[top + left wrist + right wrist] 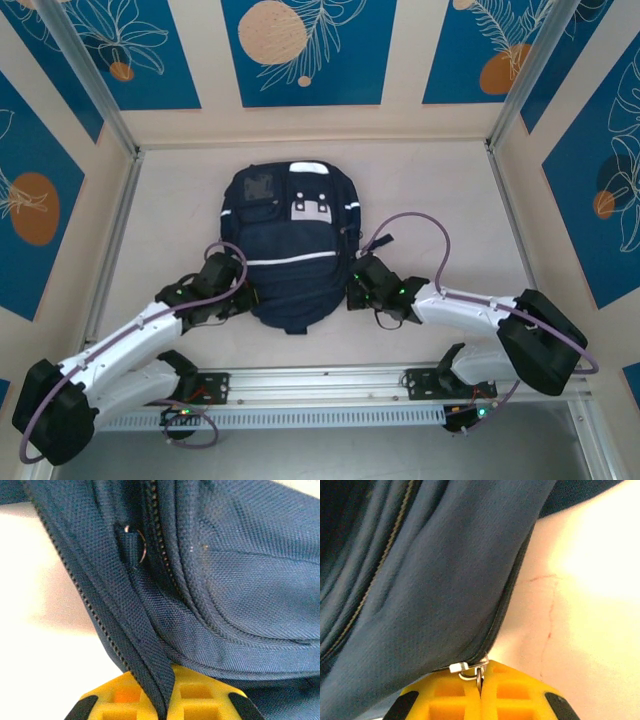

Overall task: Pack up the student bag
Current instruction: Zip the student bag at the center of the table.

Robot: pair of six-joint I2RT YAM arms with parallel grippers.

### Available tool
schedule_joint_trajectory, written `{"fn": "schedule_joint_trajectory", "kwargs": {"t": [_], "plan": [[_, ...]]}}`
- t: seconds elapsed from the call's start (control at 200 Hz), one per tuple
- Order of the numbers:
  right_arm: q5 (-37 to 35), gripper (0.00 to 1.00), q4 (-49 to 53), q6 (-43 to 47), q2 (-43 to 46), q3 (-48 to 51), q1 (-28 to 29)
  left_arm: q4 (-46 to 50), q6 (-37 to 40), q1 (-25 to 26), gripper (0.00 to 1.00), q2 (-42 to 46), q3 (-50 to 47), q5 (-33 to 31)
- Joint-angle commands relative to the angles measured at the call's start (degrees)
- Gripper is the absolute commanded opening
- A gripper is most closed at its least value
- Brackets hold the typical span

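The student bag (290, 250), dark navy with white stripes, lies flat in the middle of the table. My left gripper (245, 297) presses against its lower left side. Close up, the yellow jaws of the left gripper (166, 700) are shut on a folded edge of the bag's fabric (155, 645) beside a zip line; a small metal ring (140, 547) sits higher on that seam. My right gripper (352, 290) touches the bag's lower right side. In the right wrist view, the right gripper (481, 685) is shut on the silver zipper pull (470, 669) at the bag's edge (435, 580).
Pale tabletop (440, 200) surrounds the bag, closed in by patterned walls and metal frame posts (510, 110). An aluminium rail (320, 385) runs along the near edge between the arm bases. Purple cables (420, 225) loop over both arms.
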State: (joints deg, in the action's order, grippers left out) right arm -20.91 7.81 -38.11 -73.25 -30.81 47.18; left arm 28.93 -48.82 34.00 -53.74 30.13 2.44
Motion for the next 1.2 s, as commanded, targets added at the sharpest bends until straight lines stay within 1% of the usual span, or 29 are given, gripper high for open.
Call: {"fn": "schedule_joint_trajectory", "kwargs": {"t": [0.0,0.06,0.11,0.215,0.285,0.38,0.445,0.52,0.6,0.655,0.705,0.81,0.88,0.92,1.075,1.195], "plan": [[-5.18,0.00,5.44,-0.13,2.89,1.48,0.80,3.53,2.91,-0.16,0.00,0.16,0.46,-4.13],[-7.80,0.00,7.02,-0.90,5.10,1.84,3.24,3.03,2.59,-0.21,0.00,-1.40,1.13,-4.67],[-9.71,0.00,7.87,-1.89,7.60,2.77,5.27,2.96,2.23,-0.24,0.03,-2.88,1.87,-6.04],[-10.02,0.00,5.98,-2.76,13.43,6.08,9.12,3.29,1.08,-0.31,0.06,-6.33,4.88,-8.93],[-8.27,0.00,4.22,-2.58,16.17,7.75,10.67,3.51,0.11,-0.25,0.12,-8.60,7.32,-10.78],[-6.51,0.00,2.42,-1.75,16.83,8.48,11.85,4.61,-1.08,-0.38,0.23,-12.03,11.62,-13.24],[-4.37,0.00,-1.09,-0.93,16.07,8.98,12.28,5.78,-2.24,-0.69,0.31,-14.67,15.40,-14.36],[-1.49,0.00,-6.19,-1.04,13.48,9.00,13.16,5.86,-2.06,-0.88,0.45,-17.74,19.60,-15.80],[0.64,0.00,-10.25,-1.60,8.24,7.13,15.32,8.56,-1.76,-1.41,0.58,-20.87,24.76,-15.97],[0.53,0.00,-10.57,-2.28,3.75,4.68,17.26,10.67,-1.63,-1.51,0.64,-21.92,27.35,-15.47],[0.75,0.00,-10.65,-2.96,0.00,2.28,18.87,11.64,-2.22,-1.42,0.68,-21.62,27.75,-13.97],[-0.57,0.00,-10.86,-4.48,-5.83,-1.40,21.53,9.99,-5.78,-1.21,0.73,-18.91,23.74,-7.22],[-0.54,0.00,-12.52,-5.28,-8.03,-2.21,21.94,7.24,-9.79,0.01,0.75,-17.54,19.85,-1.21],[-0.44,0.00,-13.41,-5.55,-8.84,-2.40,21.98,6.47,-12.26,1.10,0.76,-17.16,18.52,1.16],[-0.45,0.00,-15.62,-5.88,-9.79,-2.52,21.54,4.06,-18.47,7.21,0.78,-16.47,16.79,1.61],[-0.29,0.00,-15.98,-6.18,-9.45,-2.59,21.25,2.98,-19.50,9.30,0.78,-18.73,18.00,0.49]]}}
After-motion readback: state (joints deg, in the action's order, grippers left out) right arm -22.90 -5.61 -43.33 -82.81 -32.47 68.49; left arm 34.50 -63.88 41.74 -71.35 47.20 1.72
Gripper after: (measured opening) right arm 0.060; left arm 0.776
